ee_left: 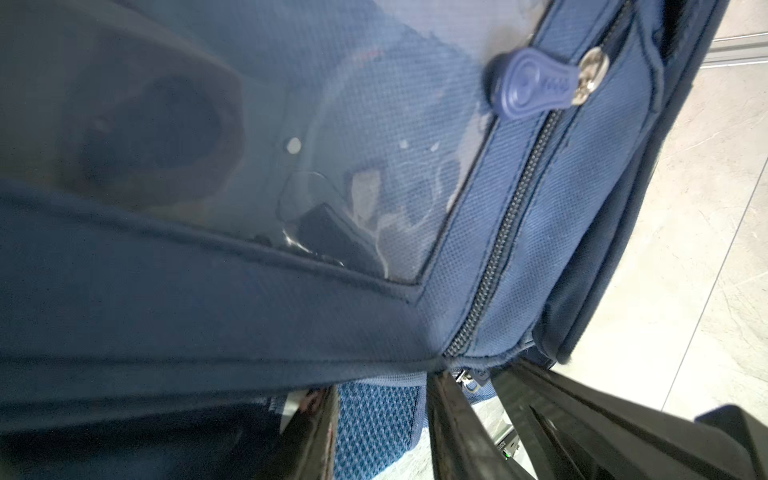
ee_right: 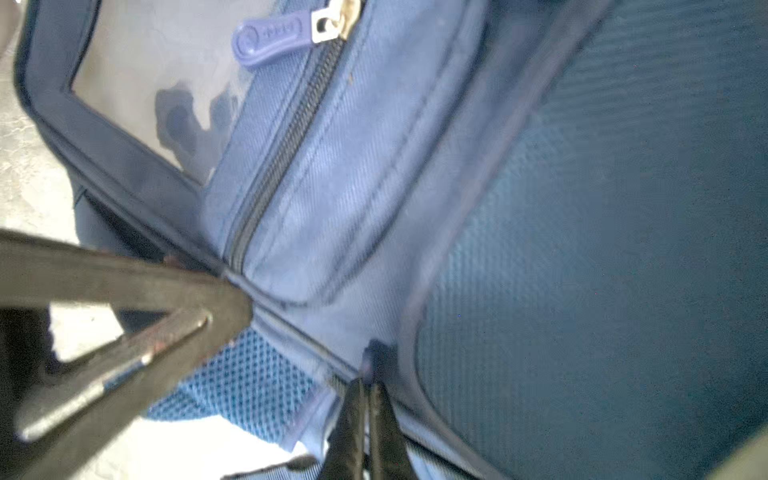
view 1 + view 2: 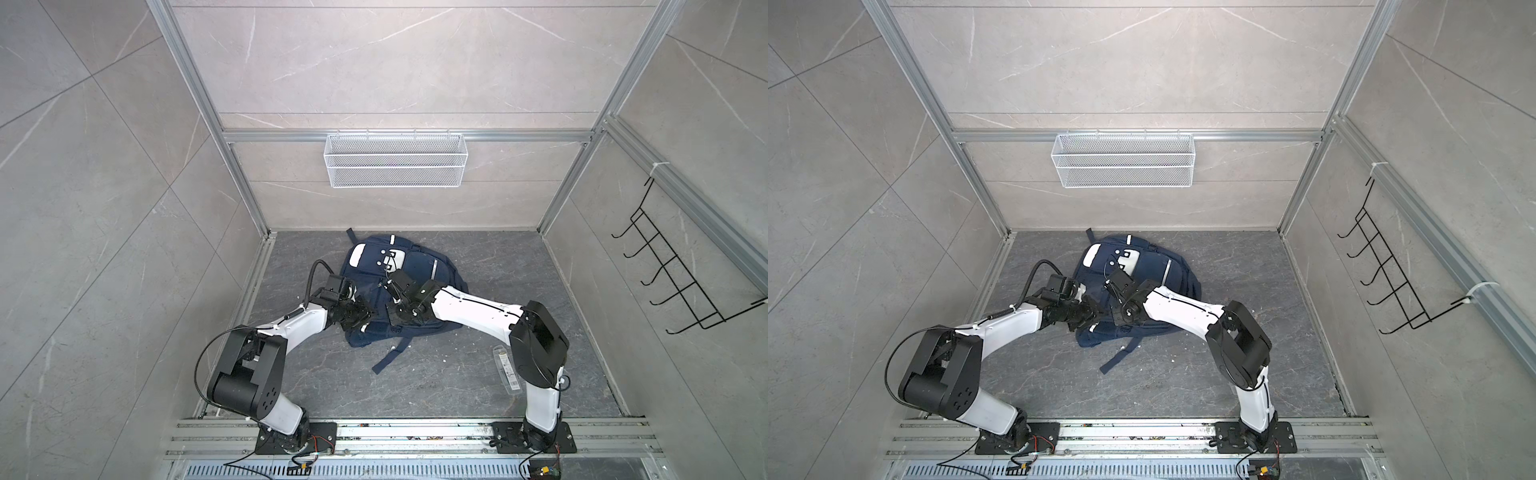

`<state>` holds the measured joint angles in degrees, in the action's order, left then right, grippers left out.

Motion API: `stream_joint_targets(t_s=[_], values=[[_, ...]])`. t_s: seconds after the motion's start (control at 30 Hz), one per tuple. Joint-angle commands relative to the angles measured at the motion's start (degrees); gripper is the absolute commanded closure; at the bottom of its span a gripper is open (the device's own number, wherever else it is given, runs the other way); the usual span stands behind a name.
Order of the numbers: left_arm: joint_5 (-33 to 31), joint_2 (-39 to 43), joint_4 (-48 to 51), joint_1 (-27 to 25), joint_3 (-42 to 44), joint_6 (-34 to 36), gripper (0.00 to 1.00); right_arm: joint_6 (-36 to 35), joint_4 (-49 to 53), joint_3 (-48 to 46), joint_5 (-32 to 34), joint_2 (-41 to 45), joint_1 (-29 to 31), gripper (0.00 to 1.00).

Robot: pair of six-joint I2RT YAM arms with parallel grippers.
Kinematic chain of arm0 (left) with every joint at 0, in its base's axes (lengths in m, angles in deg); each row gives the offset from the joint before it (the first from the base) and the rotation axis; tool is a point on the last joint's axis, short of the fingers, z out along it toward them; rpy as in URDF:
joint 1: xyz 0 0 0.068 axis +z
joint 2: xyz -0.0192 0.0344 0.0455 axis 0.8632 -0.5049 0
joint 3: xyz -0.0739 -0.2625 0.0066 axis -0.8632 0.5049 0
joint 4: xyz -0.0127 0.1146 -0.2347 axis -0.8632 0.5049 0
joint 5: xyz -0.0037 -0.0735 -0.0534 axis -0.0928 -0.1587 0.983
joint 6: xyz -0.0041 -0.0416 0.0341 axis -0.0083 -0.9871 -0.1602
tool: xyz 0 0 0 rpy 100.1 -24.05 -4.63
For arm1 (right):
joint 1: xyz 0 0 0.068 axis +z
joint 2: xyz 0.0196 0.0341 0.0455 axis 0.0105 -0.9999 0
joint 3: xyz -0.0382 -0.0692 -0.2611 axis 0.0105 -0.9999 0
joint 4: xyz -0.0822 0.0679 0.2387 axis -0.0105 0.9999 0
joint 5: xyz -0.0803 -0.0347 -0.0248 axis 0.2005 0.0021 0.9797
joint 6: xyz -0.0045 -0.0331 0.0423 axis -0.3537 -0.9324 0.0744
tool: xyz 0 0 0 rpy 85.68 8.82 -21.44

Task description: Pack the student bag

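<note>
Soft, limp bag flat on the bench, likely light but floppy; best held by seams or straps. Left arm and right arm bent inward, wrists pitched down over its near edge. Left tool part-open astride that edge; right tool clenched on a small tab.

one student bag, one wire basket

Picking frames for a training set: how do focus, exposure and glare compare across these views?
In both top views: sharp and evenly lit, bag clear, posts splayed by the wide lens. Left wrist: window glares, the side away from the zip pull is dark and blurred, floor blown out. Right wrist: soft all over, floor washed white.
</note>
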<state>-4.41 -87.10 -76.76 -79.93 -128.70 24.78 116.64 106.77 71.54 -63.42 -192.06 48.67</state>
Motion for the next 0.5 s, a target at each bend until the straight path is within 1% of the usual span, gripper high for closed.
stream_joint_targets(t_s=[0.0,0.3,0.33,0.37,0.4,0.47], values=[[-1.1,0.2,-0.2,0.6,0.8,-0.5,0.63,0.8,1.4,-2.9,2.1,3.6,0.2,0.97],[-1.3,-1.3,-0.2,0.7,0.3,-0.1,0.66,2.7,-2.0,-11.6,1.5,9.3,0.1,0.97],[-1.2,-1.3,-0.3,0.7,0.3,-0.1,0.66,2.7,-2.2,-11.8,1.4,9.4,0.2,0.95],[-1.2,-1.3,-0.3,0.7,0.4,-0.1,0.67,2.6,-2.4,-11.8,1.1,9.6,0.2,0.91],[-1.2,-1.3,-0.3,0.6,0.5,-0.1,0.67,2.6,-2.8,-11.8,0.8,9.9,0.2,0.84],[-1.3,-1.2,-0.3,0.7,0.7,-0.1,0.67,2.3,-3.3,-11.3,0.3,9.9,0.2,0.76]])
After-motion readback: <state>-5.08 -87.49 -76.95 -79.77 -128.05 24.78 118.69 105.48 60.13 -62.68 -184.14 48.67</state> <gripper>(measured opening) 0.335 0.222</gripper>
